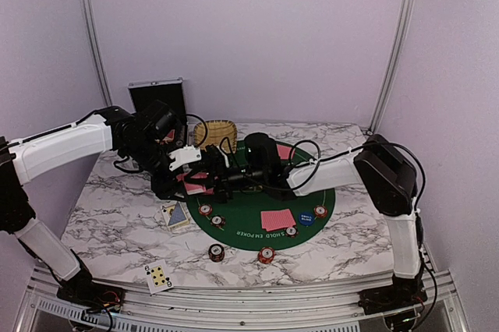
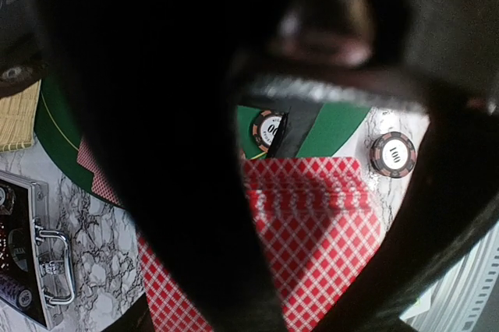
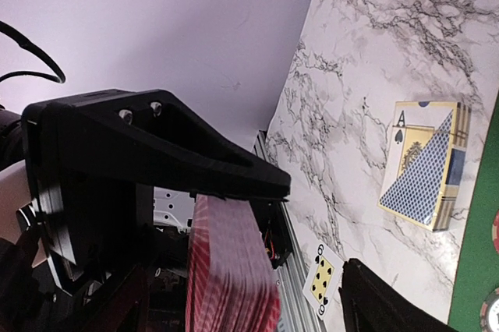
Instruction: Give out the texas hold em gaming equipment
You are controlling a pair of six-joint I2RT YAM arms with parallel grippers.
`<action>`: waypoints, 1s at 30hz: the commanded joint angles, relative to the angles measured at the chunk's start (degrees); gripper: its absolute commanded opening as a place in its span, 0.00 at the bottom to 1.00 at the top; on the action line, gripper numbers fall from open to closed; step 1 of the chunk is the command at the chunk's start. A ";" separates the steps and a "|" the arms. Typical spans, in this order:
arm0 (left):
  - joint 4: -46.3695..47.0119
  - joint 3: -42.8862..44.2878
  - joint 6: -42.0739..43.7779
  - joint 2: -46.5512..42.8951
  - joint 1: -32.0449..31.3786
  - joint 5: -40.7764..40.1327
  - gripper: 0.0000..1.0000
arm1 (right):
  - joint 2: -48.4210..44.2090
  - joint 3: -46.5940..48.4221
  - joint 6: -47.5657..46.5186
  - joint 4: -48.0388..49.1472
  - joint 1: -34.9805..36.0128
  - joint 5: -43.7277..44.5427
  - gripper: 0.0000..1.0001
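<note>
The left gripper point(image 1: 181, 180) is clamped on a deck of pinkish-red-backed playing cards point(image 3: 231, 270), held above the green mat point(image 1: 242, 211). The right gripper point(image 1: 218, 178) faces it with its jaws spread, one finger point(image 3: 390, 305) clear of the deck's side. Just beyond both tools sits the wicker basket point(image 1: 204, 125); farther behind the left one the silver-edged case point(image 2: 39, 215) stands open, round pieces in its dark tray. A blue-and-gold card box point(image 3: 425, 164) rests on the near side of the grippers.
</note>
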 commanded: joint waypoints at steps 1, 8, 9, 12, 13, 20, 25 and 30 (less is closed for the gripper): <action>0.41 1.71 0.19 -0.71 0.02 1.13 0.05 | 2.66 4.26 1.06 0.84 0.95 -1.22 0.82; 0.39 1.49 0.25 -0.92 -0.05 1.31 0.05 | 5.77 6.77 1.82 -0.19 1.08 -1.88 0.80; 0.40 1.60 0.29 -0.92 -0.01 1.36 0.05 | 6.08 6.96 1.89 -0.33 1.09 -1.88 0.80; 0.39 1.67 0.29 -1.09 -0.01 1.54 0.05 | 6.55 6.24 2.52 -0.34 0.71 -1.67 0.76; 0.39 1.68 0.21 -1.10 -0.03 1.55 0.05 | 6.54 5.16 2.82 -0.24 0.43 -1.52 0.75; 0.39 1.29 0.29 -1.76 -0.03 1.50 0.05 | 3.78 -0.99 3.27 1.06 -1.51 -0.11 0.67; 0.39 1.39 0.32 -1.77 0.03 1.13 0.05 | 1.82 -2.65 1.75 -0.10 -1.86 -0.18 0.62; 0.39 0.99 0.41 -1.91 0.01 0.85 0.05 | -0.64 -4.67 1.21 -0.22 -2.41 -0.04 0.52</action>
